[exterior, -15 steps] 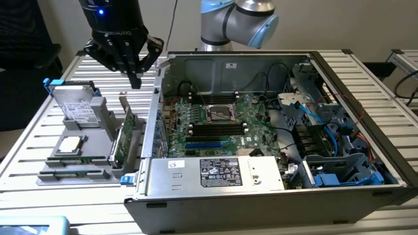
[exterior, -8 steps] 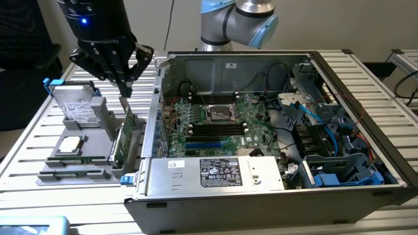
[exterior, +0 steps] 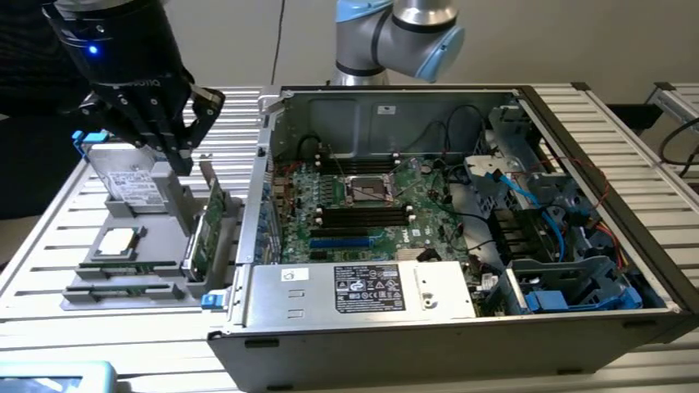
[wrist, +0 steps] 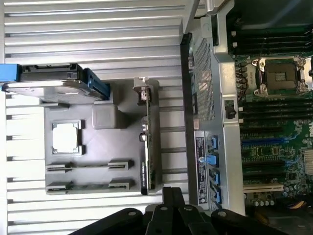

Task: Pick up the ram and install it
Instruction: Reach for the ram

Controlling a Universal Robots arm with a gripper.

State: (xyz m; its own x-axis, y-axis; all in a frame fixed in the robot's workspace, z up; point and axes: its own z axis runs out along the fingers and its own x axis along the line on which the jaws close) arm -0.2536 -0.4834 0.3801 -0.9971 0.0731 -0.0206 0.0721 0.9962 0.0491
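Ram (wrist: 90, 186) sits slotted in the gray holder (wrist: 98, 147) beside the computer case (exterior: 317, 344), its long axis parallel to the case's side wall. Claw (exterior: 183, 160) hangs above the holder, fingers together.

The black pincer (wrist: 171, 193) runs off the picture's edge in the wrist view, so you just get its finger end. In the exterior view the grey-and-blue robot arm joint (exterior: 399, 33) is chopped by the top edge. The long thin green ram stick (wrist: 85, 186) sits edge-on in the grey plastic parts tray (wrist: 105, 147), so no chips to make out, and honestly can't tell if the neighbouring slot holds another. The green motherboard (wrist: 274, 147) gets cut by the wrist view's edge. Label print on the silver metal power supply box (exterior: 361, 286) is too small to read. The teal thing (exterior: 49, 377) in the bottom corner on the exterior view's left is cropped, no idea what it is.
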